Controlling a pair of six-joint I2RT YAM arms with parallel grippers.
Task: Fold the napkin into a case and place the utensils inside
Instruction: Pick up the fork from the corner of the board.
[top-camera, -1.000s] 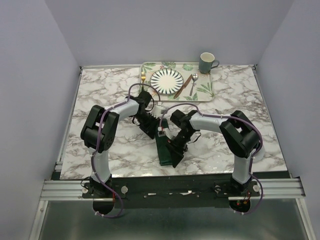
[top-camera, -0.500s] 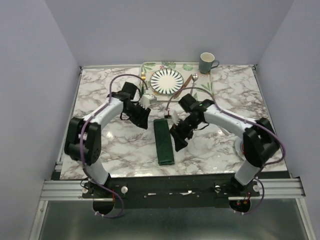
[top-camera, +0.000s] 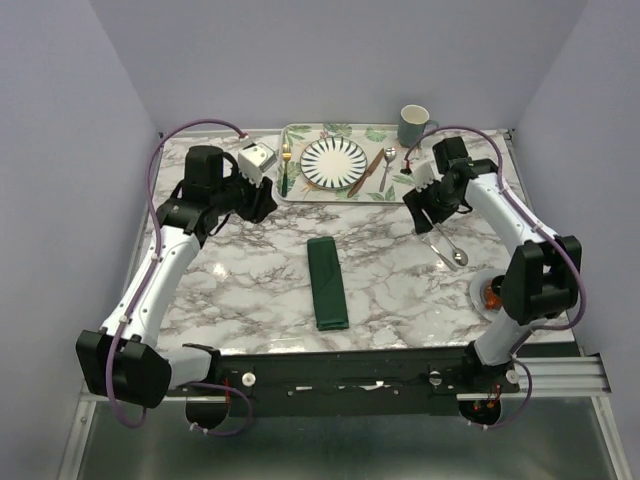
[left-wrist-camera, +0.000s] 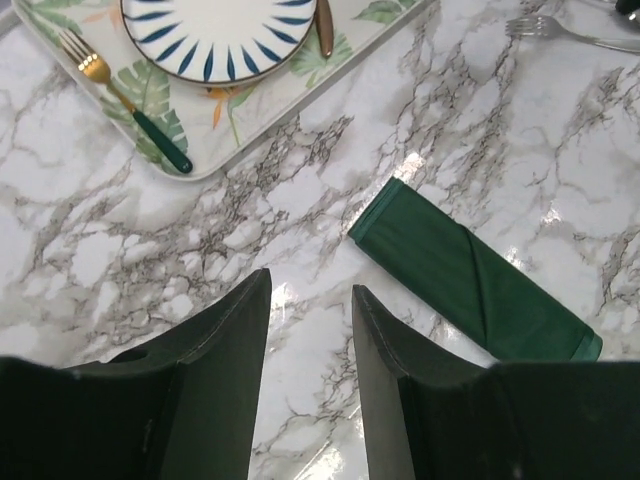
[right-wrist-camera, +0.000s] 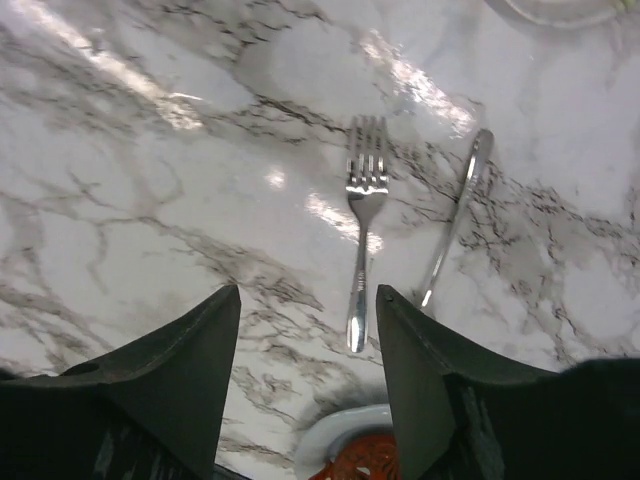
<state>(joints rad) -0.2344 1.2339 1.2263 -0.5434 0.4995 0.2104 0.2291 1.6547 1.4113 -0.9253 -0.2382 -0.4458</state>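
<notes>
Case folded, utensils not yet inside
Case (top-camera: 327, 285) lies mid worktop (top-camera: 420, 295); fork (top-camera: 286, 165), knife (top-camera: 365, 173), spoon (top-camera: 386, 168) wait on the bare marble; both arms' jaws apart, empty

Bright, even overhead light leaves only faint shadows on the marble bench (top-camera: 250, 290). White glare streaks its glossy surface in both wrist views, where the near jaws look dark and soft.

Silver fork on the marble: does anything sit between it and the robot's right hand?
Nothing visible does. In the right wrist view the silver fork lies on bare table just ahead of the open right hand. A second silver utensil lies beside it, apart and off to one side.
</notes>
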